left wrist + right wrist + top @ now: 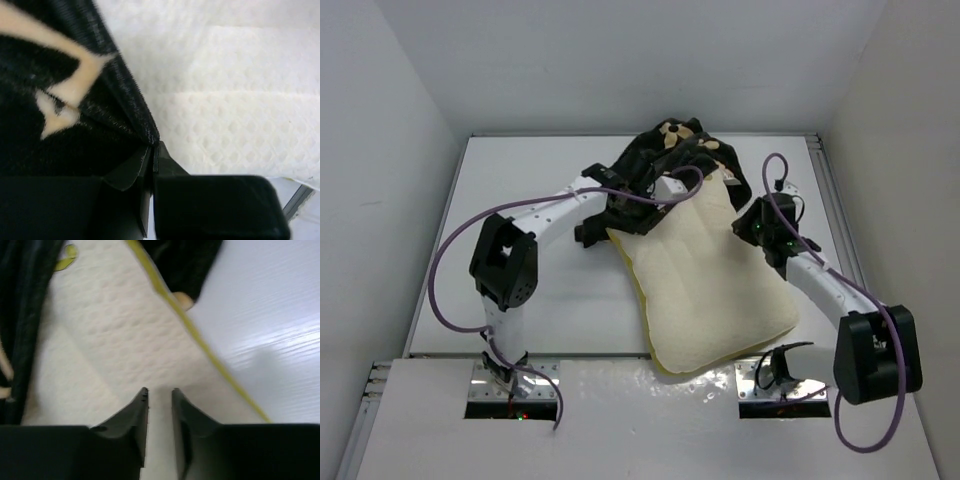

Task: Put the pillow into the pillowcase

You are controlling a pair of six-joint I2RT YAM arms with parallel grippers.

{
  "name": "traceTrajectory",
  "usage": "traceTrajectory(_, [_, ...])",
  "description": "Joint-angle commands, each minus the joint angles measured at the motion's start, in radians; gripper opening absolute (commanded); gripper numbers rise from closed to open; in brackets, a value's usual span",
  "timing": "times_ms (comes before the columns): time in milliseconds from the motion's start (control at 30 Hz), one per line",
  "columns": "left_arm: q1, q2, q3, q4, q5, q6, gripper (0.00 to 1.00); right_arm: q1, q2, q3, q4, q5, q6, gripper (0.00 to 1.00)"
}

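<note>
cream pillow [715, 285] mid white table [520, 180], far end inside black flower-print pillowcase [665, 165] bunched far centre, L gripper [154, 147] clamped on pillowcase hem, R gripper [160, 392] jaws narrowly apart over pillow nr yellow piping [200, 337]

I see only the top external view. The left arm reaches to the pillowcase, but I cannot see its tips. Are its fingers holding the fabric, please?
Observer: Yes. In the left wrist view the left fingers are shut on a black edge of the pillowcase.
Operator: Thank you. And the right arm, is it gripping the pillow?
Observer: No. In the right wrist view the right fingers show a narrow gap, and their tips are over the pillow, just inside its yellow piping. No pinched fold is visible.
</note>
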Motion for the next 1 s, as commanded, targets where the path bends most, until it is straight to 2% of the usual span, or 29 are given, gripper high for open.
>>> traceTrajectory(0, [-0.059,-0.010,0.061,-0.127,-0.001,0.100,0.00,-0.100,0.055,0.055,-0.037,-0.038,-0.112,0.28])
traceTrajectory(33, [-0.067,-0.012,0.073,-0.138,-0.010,0.114,0.03,-0.113,0.078,0.078,-0.031,-0.062,-0.126,0.50])
traceTrajectory(67, [-0.073,-0.015,0.100,-0.144,-0.042,0.123,0.22,-0.131,0.124,0.092,-0.005,-0.097,-0.141,0.75])
traceTrajectory(133, [-0.088,-0.023,0.133,-0.138,-0.075,0.132,0.40,-0.139,0.173,0.127,0.008,-0.157,-0.187,0.89])
traceTrajectory(167, [-0.091,-0.023,0.169,-0.129,-0.114,0.132,0.54,-0.142,0.199,0.139,0.015,-0.184,-0.198,0.98])
traceTrajectory(267, [-0.113,-0.010,0.255,-0.046,-0.170,0.103,0.71,-0.156,0.296,0.170,0.059,-0.227,-0.229,0.99])
traceTrajectory(333, [-0.131,0.020,0.304,0.046,-0.222,0.080,0.78,-0.176,0.351,0.165,0.147,-0.310,-0.217,0.99])
traceTrajectory(433, [-0.151,0.088,0.323,0.201,-0.296,0.083,0.82,-0.182,0.397,0.142,0.268,-0.407,-0.203,0.99])
traceTrajectory(500, [-0.157,0.162,0.337,0.297,-0.358,0.085,0.82,-0.180,0.422,0.132,0.304,-0.463,-0.194,0.96])
traceTrajectory(667, [-0.157,0.335,0.450,0.385,-0.431,0.092,0.85,-0.162,0.430,0.069,0.402,-0.531,-0.151,0.93])
traceTrajectory(800, [-0.157,0.448,0.499,0.459,-0.487,0.088,0.83,-0.124,0.373,-0.049,0.480,-0.501,-0.118,0.91])
traceTrajectory(867, [-0.157,0.468,0.499,0.482,-0.510,0.094,0.62,-0.116,0.353,-0.077,0.497,-0.484,-0.091,0.82])
traceTrajectory(900, [-0.156,0.470,0.498,0.479,-0.507,0.097,0.41,-0.113,0.350,-0.101,0.526,-0.488,-0.080,0.71])
traceTrajectory(967, [-0.157,0.458,0.496,0.450,-0.486,0.089,0.19,-0.110,0.345,-0.123,0.547,-0.488,-0.057,0.57])
